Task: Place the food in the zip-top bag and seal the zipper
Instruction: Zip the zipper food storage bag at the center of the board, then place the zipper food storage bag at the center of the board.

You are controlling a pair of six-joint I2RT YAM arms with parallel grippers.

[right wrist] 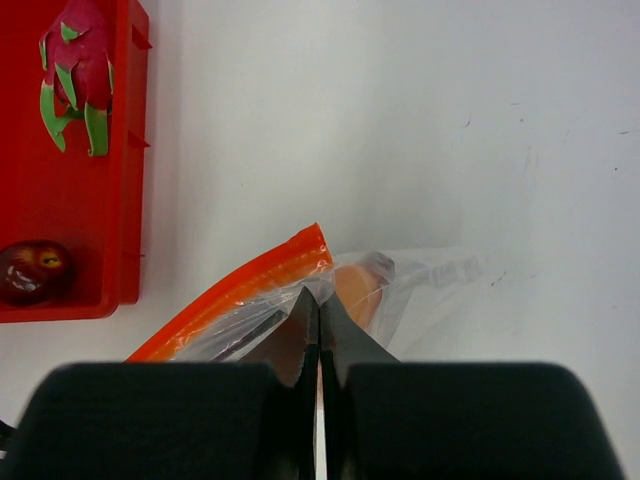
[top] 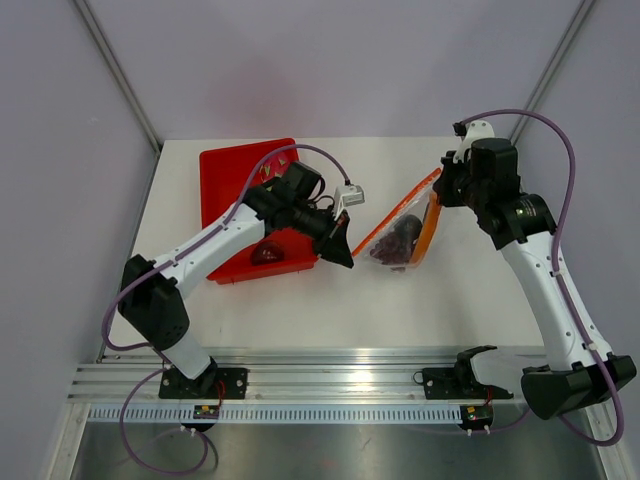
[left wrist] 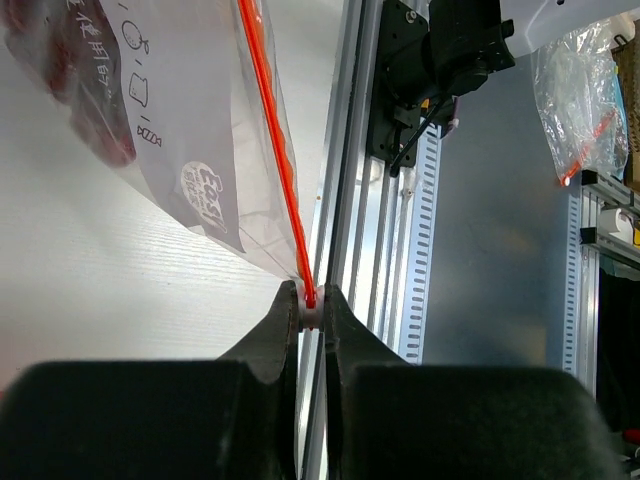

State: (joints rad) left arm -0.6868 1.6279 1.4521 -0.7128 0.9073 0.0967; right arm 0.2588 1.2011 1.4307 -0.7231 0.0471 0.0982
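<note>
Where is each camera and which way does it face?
Top external: above, behind the robot, looking down at table, left arm, right arm, red bin, zip-top bag.
Left wrist: on left arm, looking along the zipper toward the mounting rail; left tool shut on it.
Right wrist: on right arm, looking down at bag mouth and bin; right tool shut on bag.
All three show the bag.

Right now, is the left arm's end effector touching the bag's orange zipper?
Touching. The left wrist view shows the left end effector pinching the end of the zipper between its closed fingers.
</note>
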